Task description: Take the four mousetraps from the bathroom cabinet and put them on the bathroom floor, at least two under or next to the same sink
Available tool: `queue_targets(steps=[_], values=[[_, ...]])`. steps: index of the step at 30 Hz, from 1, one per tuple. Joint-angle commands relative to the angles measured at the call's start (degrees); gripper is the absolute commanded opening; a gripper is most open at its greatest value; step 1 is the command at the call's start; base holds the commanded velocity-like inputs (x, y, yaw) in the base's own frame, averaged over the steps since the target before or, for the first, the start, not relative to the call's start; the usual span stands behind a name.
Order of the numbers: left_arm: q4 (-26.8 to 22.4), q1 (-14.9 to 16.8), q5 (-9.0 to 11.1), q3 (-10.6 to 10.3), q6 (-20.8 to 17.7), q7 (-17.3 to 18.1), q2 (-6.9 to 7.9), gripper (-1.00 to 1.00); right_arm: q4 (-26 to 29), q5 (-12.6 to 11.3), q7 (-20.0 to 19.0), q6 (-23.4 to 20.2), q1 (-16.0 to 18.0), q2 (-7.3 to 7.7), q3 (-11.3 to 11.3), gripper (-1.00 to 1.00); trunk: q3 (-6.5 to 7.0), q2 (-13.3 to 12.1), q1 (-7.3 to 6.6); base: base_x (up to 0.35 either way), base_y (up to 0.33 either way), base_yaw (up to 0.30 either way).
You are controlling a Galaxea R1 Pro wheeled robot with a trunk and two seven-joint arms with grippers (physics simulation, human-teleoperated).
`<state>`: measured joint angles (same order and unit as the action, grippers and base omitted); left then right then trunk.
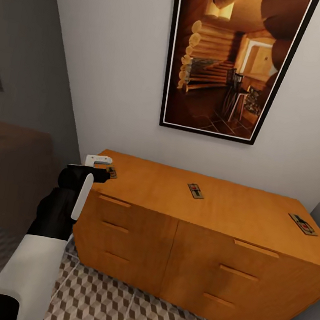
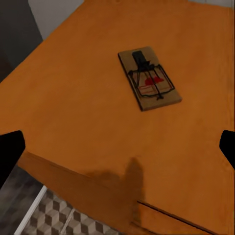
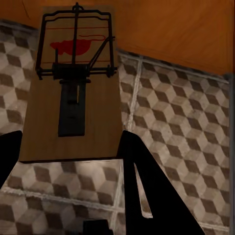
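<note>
Meanwhile left pincer (image 1: 103, 168) gapes over cabinet-edge mousetrap (image 2: 149, 78); right pincer (image 3: 68, 156) clamps another mousetrap (image 3: 73, 98).

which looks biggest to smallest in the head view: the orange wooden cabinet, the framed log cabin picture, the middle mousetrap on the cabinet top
1. Orange wooden cabinet, largest.
2. Black-framed log cabin picture, cut off at the top edge, so its full size is unsure.
3. Small brown wooden mousetrap mid-cabinet top, far the smallest.
</note>
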<state>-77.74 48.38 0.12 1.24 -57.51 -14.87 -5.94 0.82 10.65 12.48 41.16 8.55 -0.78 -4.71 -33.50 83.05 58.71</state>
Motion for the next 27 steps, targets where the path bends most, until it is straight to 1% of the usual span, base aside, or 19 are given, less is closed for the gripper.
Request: queue_targets(steps=[1, 13, 27], values=[[0.0, 0.0, 0.0, 0.1, -0.2, -0.1, -0.08, 1.0, 0.0, 0.4, 0.0, 0.1, 0.0, -0.01, -0.5, -1.0, -0.06, 0.0, 0.02, 0.205, -0.222, 0.002], [-0.1, 0.1, 0.0, 0.1, -0.2, -0.1, -0.12, 1.0, 0.0, 0.4, 0.0, 0.1, 0.0, -0.01, -0.5, -1.0, -0.06, 0.0, 0.02, 0.197, -0.213, 0.0], [0.1, 0.0, -0.1, 0.3, 0.0, -0.2, -0.04, 1.0, 0.0, 0.4, 0.0, 0.0, 0.0, -0.15, -0.4, -1.0, -0.06, 0.0, 0.02, 0.02, -0.021, 0.0]])
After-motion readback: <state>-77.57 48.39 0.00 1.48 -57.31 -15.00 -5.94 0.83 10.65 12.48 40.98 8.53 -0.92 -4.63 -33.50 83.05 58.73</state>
